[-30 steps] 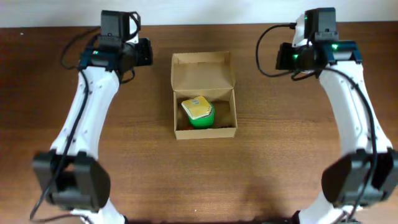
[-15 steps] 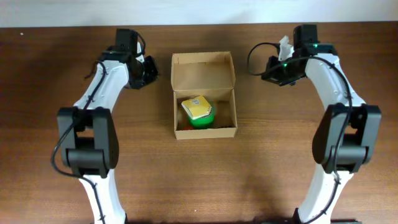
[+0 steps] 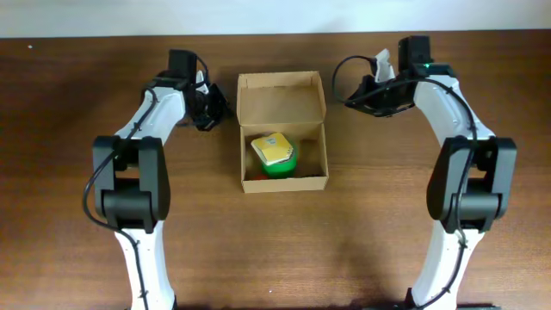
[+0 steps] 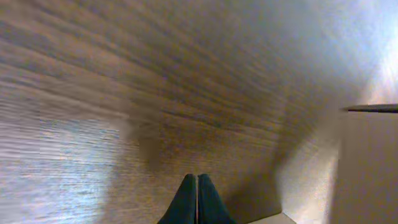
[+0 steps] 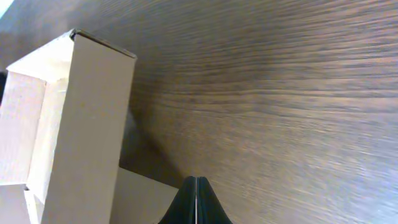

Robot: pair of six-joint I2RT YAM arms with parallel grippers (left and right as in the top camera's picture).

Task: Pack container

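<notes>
Container [image 3: 281, 96], tan cardboard, sits mid-table [image 3: 387, 224] with its flap lid open and a green tub with a yellow item on top [image 3: 275, 155] inside. Left gripper [image 3: 215, 110] is just beside its left wall, right gripper [image 3: 349, 96] near its right wall. Both have fingers pinched fully together, holding nothing.

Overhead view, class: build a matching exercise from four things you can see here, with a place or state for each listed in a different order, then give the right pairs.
Things:
1. cardboard box
2. green tub with yellow item on top
3. left gripper
4. right gripper

Places or states:
A. fingers shut, to the right of the box
B. flap lid open
C. fingers shut, to the left of the box
D. inside the box

Pairs: 1-B, 2-D, 3-C, 4-A
</notes>
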